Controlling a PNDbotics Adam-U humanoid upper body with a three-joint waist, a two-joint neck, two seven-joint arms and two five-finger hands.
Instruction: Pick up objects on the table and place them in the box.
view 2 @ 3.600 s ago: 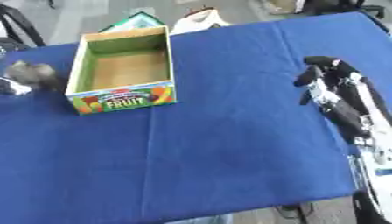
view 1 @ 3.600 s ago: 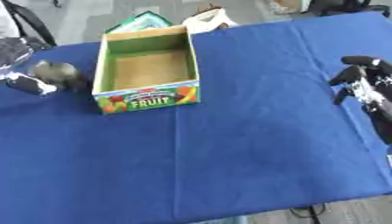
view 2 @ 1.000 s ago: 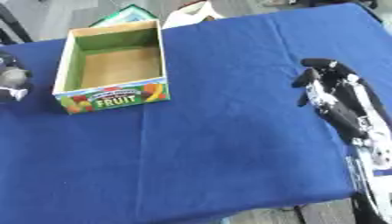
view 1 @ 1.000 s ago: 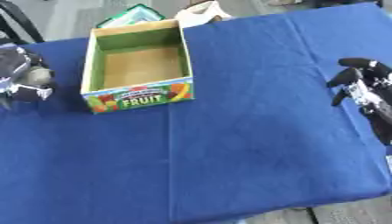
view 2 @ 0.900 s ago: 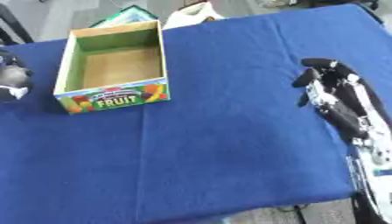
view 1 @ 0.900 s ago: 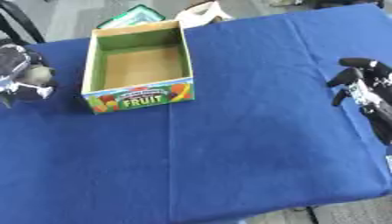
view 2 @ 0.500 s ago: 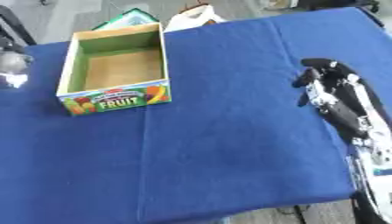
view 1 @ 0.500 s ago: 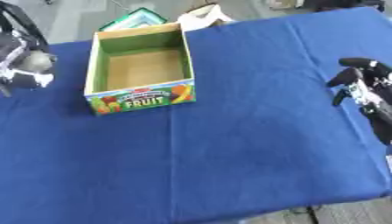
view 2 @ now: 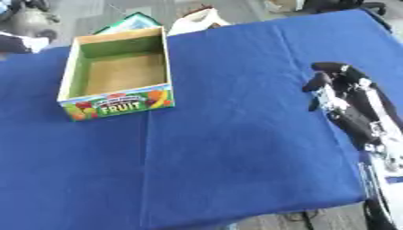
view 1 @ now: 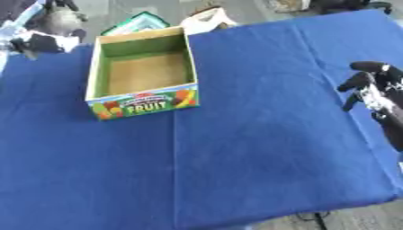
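Tabletop [view 1: 236,148]: blue cloth over the whole work area; near half bare in my view, faint creases only.
R hand [view 2: 329,85]: I see it at the right edge, mid-depth, over the cloth; black w/ silver parts, fingers bent downward, nothing in them, so I read it as open. Forearm runs back toward the lower right corner.
Box [view 1: 141,72]: open-top cardboard, sits on the tabletop left of centre, further back than the R hand and well apart from it. Near wall carries a fruit print w/ the word FRUIT; inner walls green, floor plain brown. I see nothing inside.
L hand [view 1: 47,38]: upper left corner, at the far left edge of the cloth, just beside the box's far-left corner but not touching it. Black and white parts visible; blurred.
Object [view 1: 61,20]: rounded grey-brown lump, at the L hand in the top left corner, outside the box, up against the hand. The fingers seem closed round it, so I call it grasped, though blur hides exact contact; can't tell what the thing is.
Green item [view 1: 135,23]: flat, teal-green w/ pale edge, lies beyond the box's far wall, at the tabletop's far edge.
White item [view 1: 206,19]: pale, crumpled, w/ a brownish top; just right of the green item, far edge.
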